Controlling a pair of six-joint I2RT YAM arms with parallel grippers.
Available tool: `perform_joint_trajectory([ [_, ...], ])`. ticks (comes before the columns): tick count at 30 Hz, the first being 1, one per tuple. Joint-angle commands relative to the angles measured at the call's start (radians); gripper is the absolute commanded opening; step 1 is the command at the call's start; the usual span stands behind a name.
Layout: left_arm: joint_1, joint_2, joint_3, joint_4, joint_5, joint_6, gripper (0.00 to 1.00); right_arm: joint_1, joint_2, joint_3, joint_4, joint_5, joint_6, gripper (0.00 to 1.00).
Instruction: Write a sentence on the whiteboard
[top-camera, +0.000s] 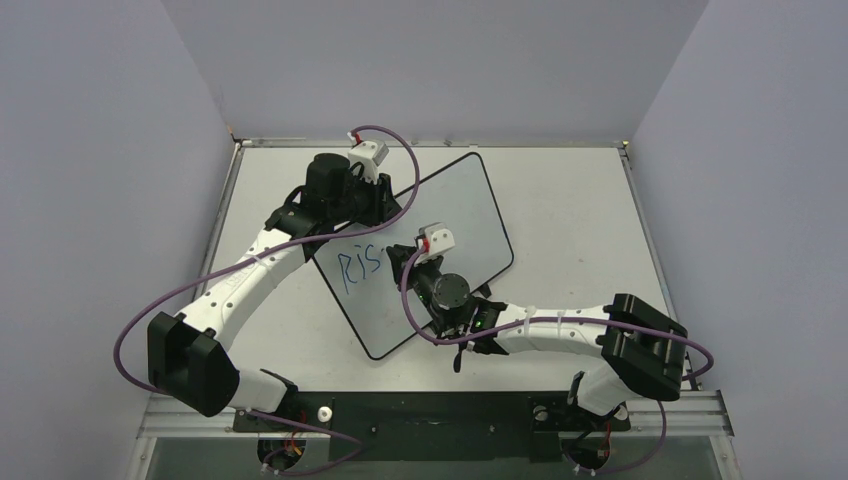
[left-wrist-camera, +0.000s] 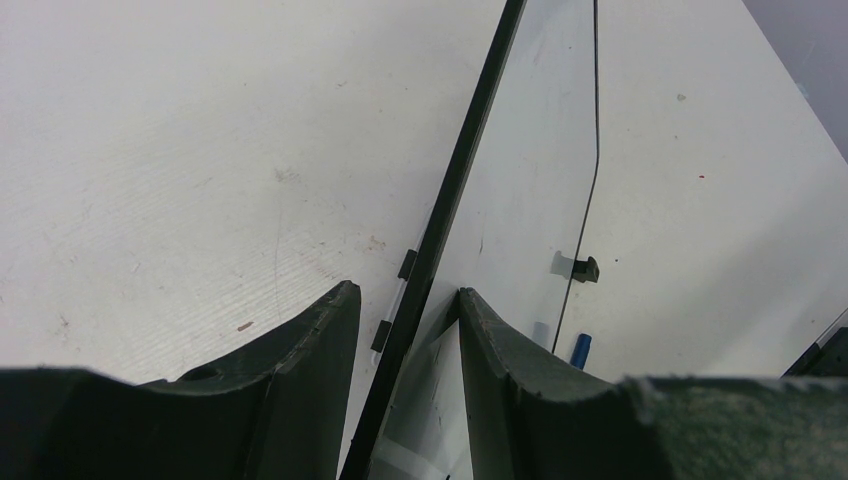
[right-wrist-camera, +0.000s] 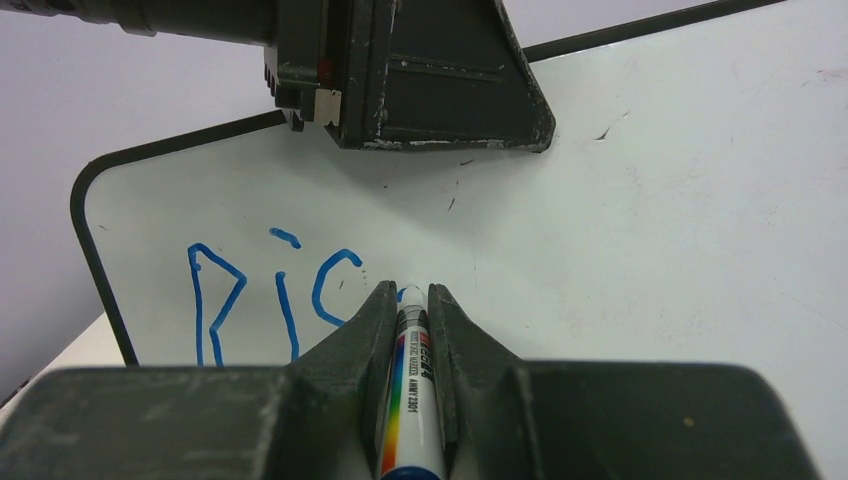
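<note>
The whiteboard (top-camera: 450, 220) stands tilted in the middle of the table, also in the right wrist view (right-wrist-camera: 620, 230). Blue letters reading "Ris" (top-camera: 358, 266) are at its left part, the start of the sentence (right-wrist-camera: 270, 295). My left gripper (top-camera: 392, 205) is shut on the board's far edge; in its wrist view the jaws (left-wrist-camera: 405, 293) straddle the black frame (left-wrist-camera: 450, 190). My right gripper (top-camera: 405, 262) is shut on a white marker (right-wrist-camera: 412, 380) with a rainbow stripe. The marker tip touches the board just right of the "s", between the fingertips (right-wrist-camera: 410, 290).
A blue marker cap (left-wrist-camera: 580, 350) lies on the table in front of the board, near one small black foot (left-wrist-camera: 587, 268). The left gripper's dark finger (right-wrist-camera: 430, 80) sits over the board's top edge. Walls close the table (top-camera: 570, 200) on three sides.
</note>
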Motion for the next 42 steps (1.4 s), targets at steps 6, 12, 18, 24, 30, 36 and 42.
perform_joint_trajectory([
  [6, -0.007, -0.048, 0.024, 0.080, -0.025, 0.016, 0.00, -0.027, -0.005, 0.030, -0.041, 0.012, -0.033, 0.00],
  [12, -0.008, -0.048, 0.024, 0.078, -0.028, 0.018, 0.00, -0.027, -0.006, 0.057, -0.053, 0.002, -0.044, 0.00],
  [18, -0.008, -0.046, 0.024, 0.079, -0.030, 0.018, 0.00, -0.027, 0.000, 0.077, -0.062, -0.013, -0.044, 0.00],
  [24, -0.008, -0.047, 0.024, 0.076, -0.031, 0.019, 0.00, -0.026, 0.001, 0.074, -0.061, -0.038, -0.031, 0.00],
  [30, -0.008, -0.047, 0.024, 0.077, -0.031, 0.019, 0.00, -0.014, 0.000, 0.061, -0.037, -0.080, -0.034, 0.00],
  [36, -0.009, -0.052, 0.024, 0.073, -0.042, 0.024, 0.00, 0.003, 0.008, 0.061, -0.034, -0.102, -0.048, 0.00],
  [42, -0.008, -0.053, 0.024, 0.074, -0.044, 0.025, 0.00, 0.006, 0.009, 0.040, -0.041, -0.096, -0.038, 0.00],
])
